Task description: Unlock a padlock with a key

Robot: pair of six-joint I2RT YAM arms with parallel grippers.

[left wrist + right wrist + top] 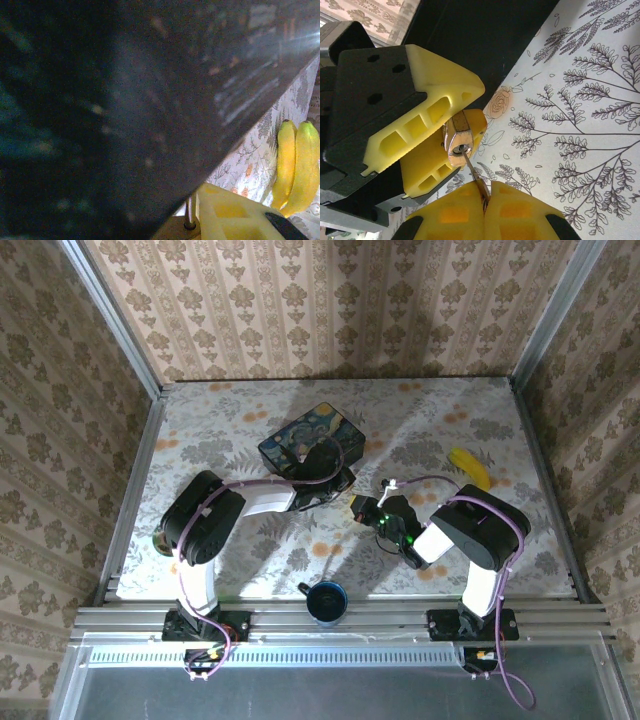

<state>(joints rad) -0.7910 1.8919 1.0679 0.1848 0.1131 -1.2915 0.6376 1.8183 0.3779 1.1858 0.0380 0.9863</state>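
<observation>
right tool (pixel 484 194): fully closed, pinching the key (pixel 474 172) by its head btwn both yellow pads; blade points up-left, out of the grip.
key: tip sits in the keyhole on the padlock's end face. Much of the blade shows outside, so prob. only partly in; exact depth can't be told.
padlock (pixel 456 137): small brass body, keyhole end facing the right tool, clamped in the left tool and clear of the worktop.
left tool (pixel 472 112): partway closed, its two yellow fingers squeezing the padlock body from either side.
shackle (pixel 189 212): in the left wrist view a thin silver leg runs straight into the brass body. Looks seated, so judged locked.
box (pixel 310 437): dark blue, just beside the left tool, its side looming close in the left wrist view. Whether the shackle passes thru its clasp: can't tell.
worktop (pixel 580 125): floral cloth under both tools.
bananas (pixel 295 170): lying on the worktop, well apart from the lock work.
cup (pixel 326 600): blue, near the front edge btwn the arm bases, not involved.
done so far: key picked up, padlock held steady, key lined up w/ and entering the keyhole.
left to do: push key fully home, turn it, get the shackle to pop free.
progress est.: roughly past halfway; the unlocking itself not yet done.
</observation>
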